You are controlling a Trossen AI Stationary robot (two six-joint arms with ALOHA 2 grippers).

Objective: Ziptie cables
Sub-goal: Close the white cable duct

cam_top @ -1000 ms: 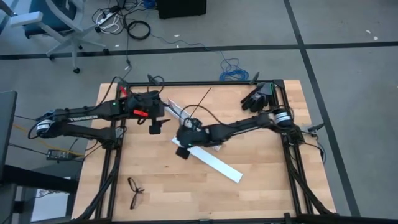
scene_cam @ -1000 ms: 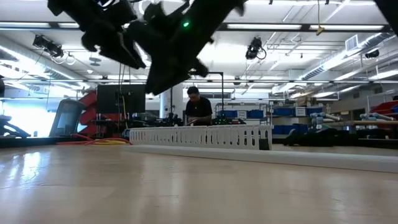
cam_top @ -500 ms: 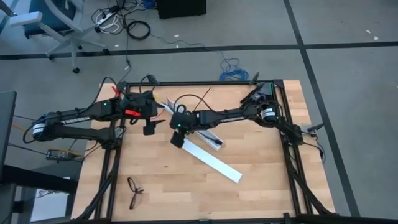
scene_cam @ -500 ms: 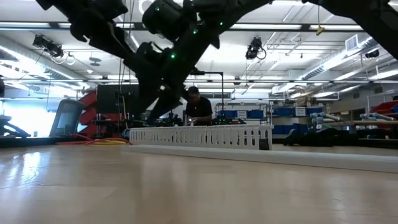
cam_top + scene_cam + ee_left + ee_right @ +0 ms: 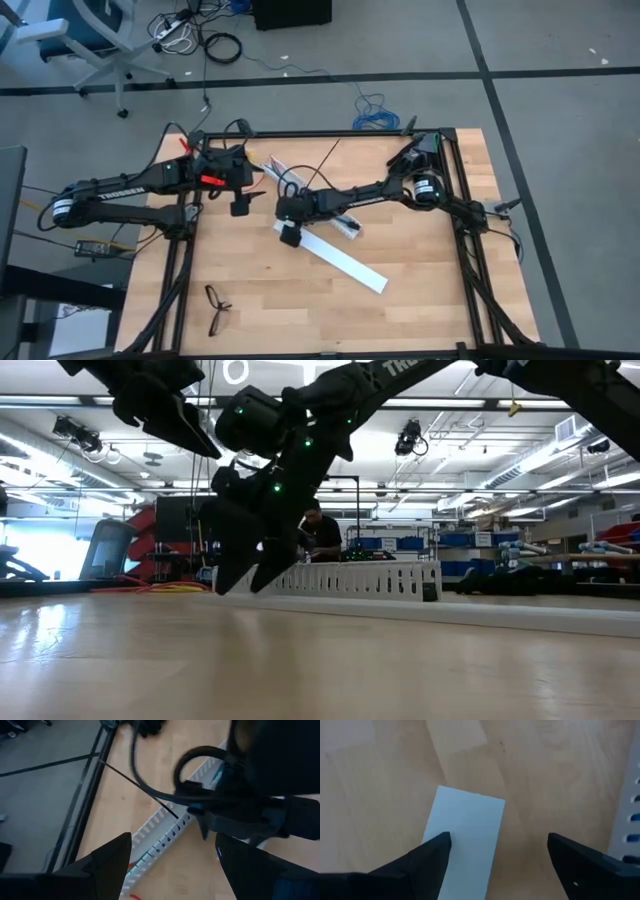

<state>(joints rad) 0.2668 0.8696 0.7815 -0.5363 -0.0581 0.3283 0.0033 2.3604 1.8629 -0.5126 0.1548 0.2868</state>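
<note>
high: overhead, straight down on the whole wooden table and surrounding floor, far | low: at tabletop height, level across into the room, close to the surface | left wrist: tilted down at the slotted rail, near | right wrist: very close above the flat white rail | shared: both rails, tabletop

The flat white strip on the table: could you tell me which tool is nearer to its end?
Right. The right tool hovers open directly over the flat white strip's end; the left tool waits off to the side.
</note>
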